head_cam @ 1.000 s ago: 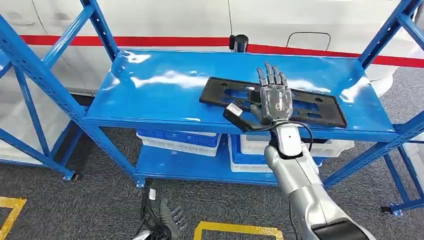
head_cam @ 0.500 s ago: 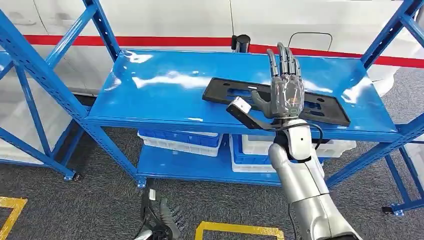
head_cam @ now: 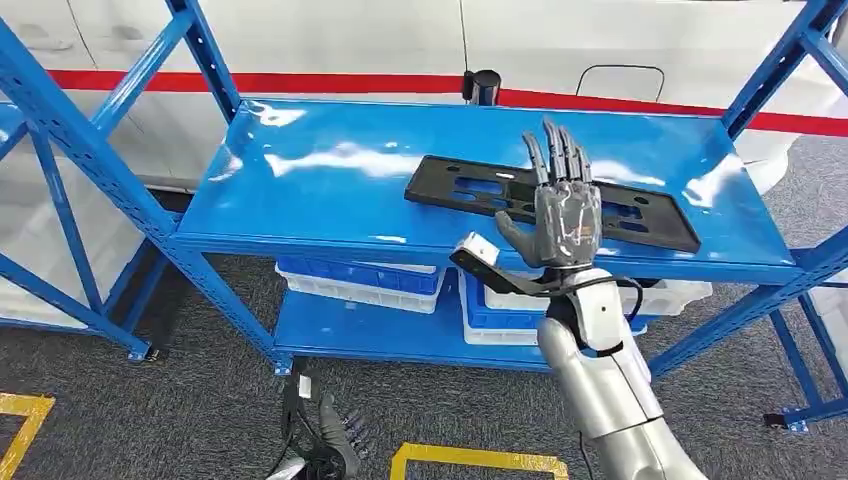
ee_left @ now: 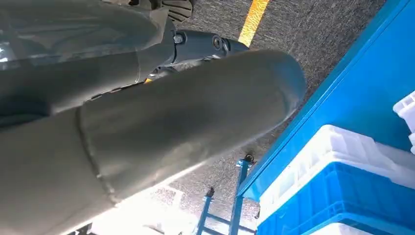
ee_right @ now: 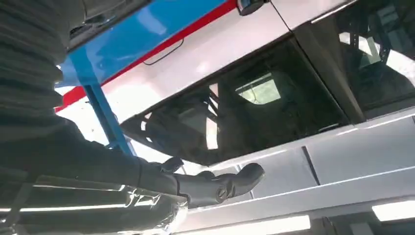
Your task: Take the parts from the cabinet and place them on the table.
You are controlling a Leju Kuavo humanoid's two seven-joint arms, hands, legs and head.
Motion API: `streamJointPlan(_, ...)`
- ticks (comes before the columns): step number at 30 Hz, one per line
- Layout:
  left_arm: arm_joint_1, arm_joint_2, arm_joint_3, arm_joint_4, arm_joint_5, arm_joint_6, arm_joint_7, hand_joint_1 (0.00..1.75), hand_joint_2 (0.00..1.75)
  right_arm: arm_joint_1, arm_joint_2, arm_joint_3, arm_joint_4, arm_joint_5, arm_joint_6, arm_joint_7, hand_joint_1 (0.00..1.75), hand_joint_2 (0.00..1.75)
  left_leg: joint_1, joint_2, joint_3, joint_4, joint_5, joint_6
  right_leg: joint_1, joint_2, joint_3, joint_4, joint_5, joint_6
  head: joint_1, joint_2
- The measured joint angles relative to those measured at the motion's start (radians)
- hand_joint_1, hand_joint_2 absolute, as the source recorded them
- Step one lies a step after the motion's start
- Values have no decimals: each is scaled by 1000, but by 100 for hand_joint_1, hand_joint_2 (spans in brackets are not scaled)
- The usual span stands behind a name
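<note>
The right hand [head_cam: 562,215] is hovering with its fingers stretched out and apart, holding nothing, raised over the near edge of the blue shelf [head_cam: 330,190]. Just past it, the flat black part [head_cam: 470,187] is lying on that top shelf, untouched. Below, blue and white bins [head_cam: 360,280] are sitting on the lower shelf. The left hand [head_cam: 335,440] is hanging low by the floor, its fingers too unclear to call.

1. The flat part [head_cam: 552,200] lies on the rack's top shelf [head_cam: 300,190], right of centre.
2. The right hand [head_cam: 562,215] is raised before the part's middle.
3. Bins [head_cam: 360,280] sit on the lower shelf [head_cam: 330,335].
</note>
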Motion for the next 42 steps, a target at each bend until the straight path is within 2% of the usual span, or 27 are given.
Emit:
streamJointPlan(12,-1,0,0,-2,-3,2,2,0,0,10,-20,38,21,-18,-8,0,0,175,0,0,0,0,0,0,0,0,0,0,0,0,0,0)
streamJointPlan(24,0,-15,2,-2,1,10,7,0,0,-40,-5,101,199,-22,-27,11,0,175,0,-1,0,0,0,0,0,0,1,0,0,0,0,0)
streamJointPlan(30,3,-17,5,-6,2,11,10,0,0,-70,4,114,261,-12,-27,34,0,175,0,-1,0,0,0,0,0,0,1,0,0,0,0,0)
streamJointPlan(42,2,-25,4,-8,13,13,16,0,0,-200,37,128,422,57,-24,126,0,175,0,0,0,0,0,0,0,0,1,0,0,0,0,0)
